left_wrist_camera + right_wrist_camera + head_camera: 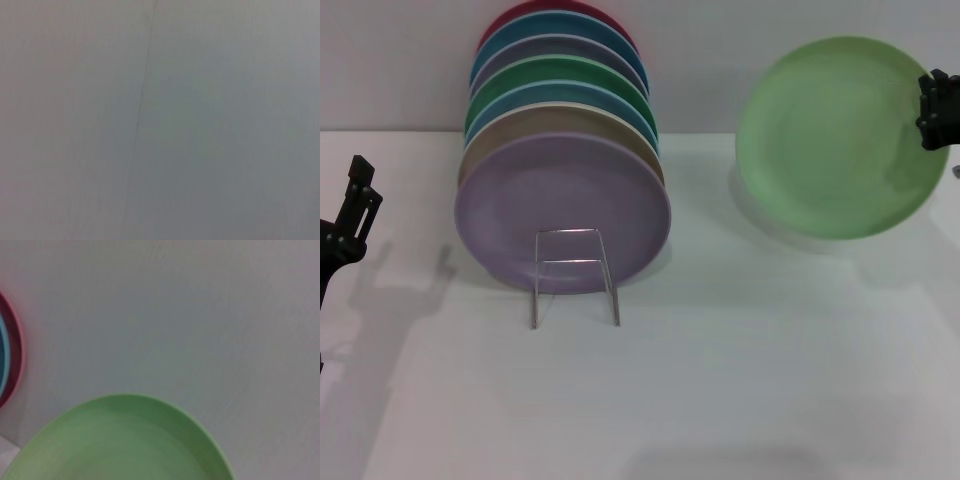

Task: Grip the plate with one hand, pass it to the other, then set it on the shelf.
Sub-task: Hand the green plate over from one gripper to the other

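Observation:
The pale light-green plate (835,135) is up off the white table at the right, tilted with its face toward me. My right gripper (935,110) is shut on its right rim. The plate also fills the lower part of the right wrist view (125,442). The silver wire shelf (575,275) stands left of centre, its small front frame before a row of upright plates. My left gripper (355,205) is at the far left edge, apart from everything. The left wrist view shows only a plain grey surface.
Several plates stand in the shelf: a lilac plate (565,210) in front, then tan, blue, darker green (560,75) and a red one at the back (12,365). The white table (740,380) spreads in front, and a grey wall is behind.

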### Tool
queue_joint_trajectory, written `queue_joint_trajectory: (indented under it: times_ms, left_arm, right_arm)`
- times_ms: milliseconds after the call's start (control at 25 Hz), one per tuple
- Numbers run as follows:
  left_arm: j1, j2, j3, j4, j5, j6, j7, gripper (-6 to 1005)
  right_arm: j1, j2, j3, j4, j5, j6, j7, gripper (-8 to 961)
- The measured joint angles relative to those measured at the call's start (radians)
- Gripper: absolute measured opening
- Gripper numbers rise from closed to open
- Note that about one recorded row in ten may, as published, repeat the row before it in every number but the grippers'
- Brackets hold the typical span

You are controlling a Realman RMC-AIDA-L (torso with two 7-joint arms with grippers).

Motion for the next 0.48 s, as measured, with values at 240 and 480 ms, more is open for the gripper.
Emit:
queue_joint_trajectory:
  times_ms: [240, 480]
  left_arm:
    - [0.003, 0.000, 0.000, 0.000, 0.000, 0.007, -0.001, 781]
    - [0.004, 0.000, -0.003, 0.000, 0.000, 0.009, -0.001, 781]
  right_arm:
    - [-0.028, -0.001, -0.117, -0.158, 0.005, -0.349, -0.001, 21]
    - [-0.053, -0.001, -0.213, -0.264, 0.007, -0.617, 0.007, 22]
